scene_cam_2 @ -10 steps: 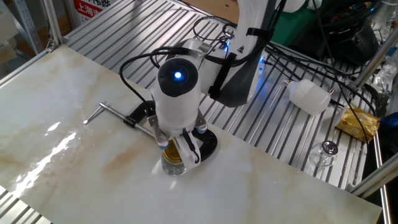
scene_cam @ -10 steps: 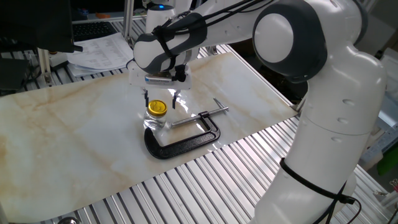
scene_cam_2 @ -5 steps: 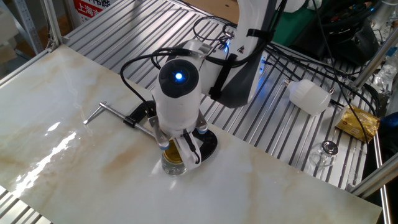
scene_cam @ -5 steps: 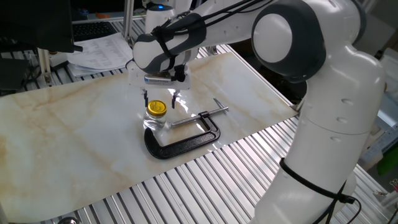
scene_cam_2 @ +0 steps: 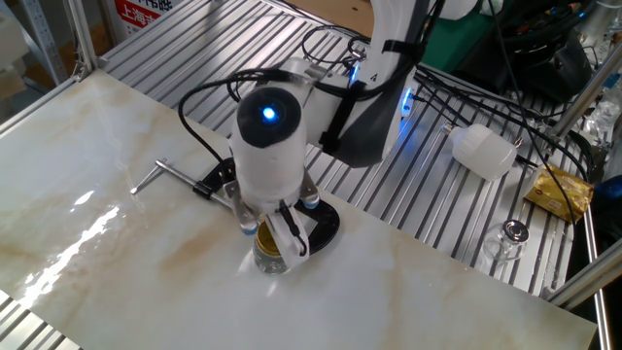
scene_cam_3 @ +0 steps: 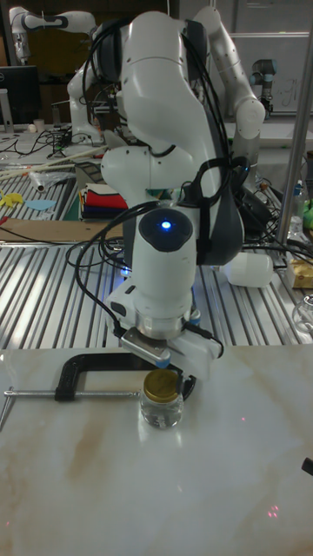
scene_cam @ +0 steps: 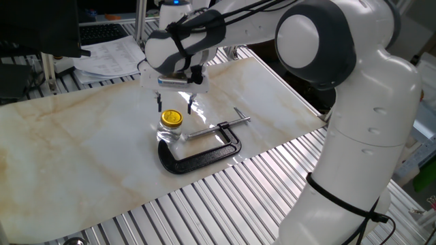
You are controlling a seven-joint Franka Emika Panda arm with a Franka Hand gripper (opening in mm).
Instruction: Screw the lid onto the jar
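The small clear glass jar [scene_cam: 170,133] stands on the marble tabletop with the yellow lid [scene_cam: 171,118] sitting on its mouth. The tall fixed view shows the jar [scene_cam_3: 162,412] and lid [scene_cam_3: 161,386] just in front of the wrist. My gripper [scene_cam: 175,105] hangs straight above the lid, open. Its two fingers are spread wider than the lid, with their tips a little above it and touching nothing. In the other fixed view the gripper [scene_cam_2: 271,236] covers most of the jar [scene_cam_2: 273,262].
A black C-clamp [scene_cam: 204,154] with a silver screw [scene_cam: 219,126] lies right beside the jar. Slatted metal rails [scene_cam: 225,190] run along the tabletop's near edge. A white bottle [scene_cam_2: 483,150] and a small glass [scene_cam_2: 509,239] lie off the marble board.
The gripper has risen slightly above the lid and jar. Jar, lid and clamp have not moved.
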